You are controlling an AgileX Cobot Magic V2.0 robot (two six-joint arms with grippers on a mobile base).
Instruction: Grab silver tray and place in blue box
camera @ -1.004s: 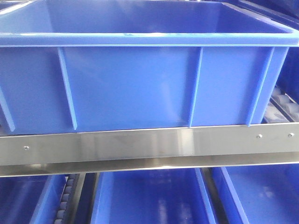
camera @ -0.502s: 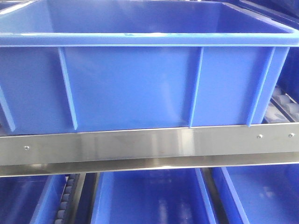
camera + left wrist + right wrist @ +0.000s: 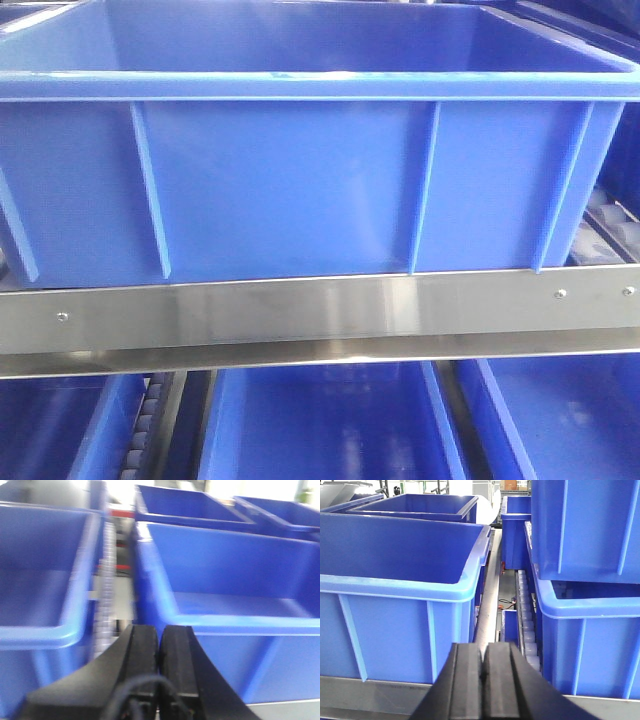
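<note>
A big blue box point(image 3: 300, 180) with ribbed side walls fills the front view, standing on a steel shelf; its inside shows nothing. The same box lies ahead to the right of my left gripper point(image 3: 159, 630) as a blurred box point(image 3: 225, 580), and ahead to the left of my right gripper point(image 3: 483, 647) as a deep box point(image 3: 395, 555). Both grippers are shut, pads together, holding nothing, low in front of the shelf edge. The silver tray is out of view in every frame.
A steel rail point(image 3: 320, 310) runs under the box, with more blue crates point(image 3: 320, 420) on the level below. Another crate point(image 3: 40, 580) stands to the left. Stacked crates point(image 3: 585, 530) and a roller track point(image 3: 525, 615) are on the right.
The blue box sits slightly further right in the front view, a small shift of the view. Nothing was grasped or released.
</note>
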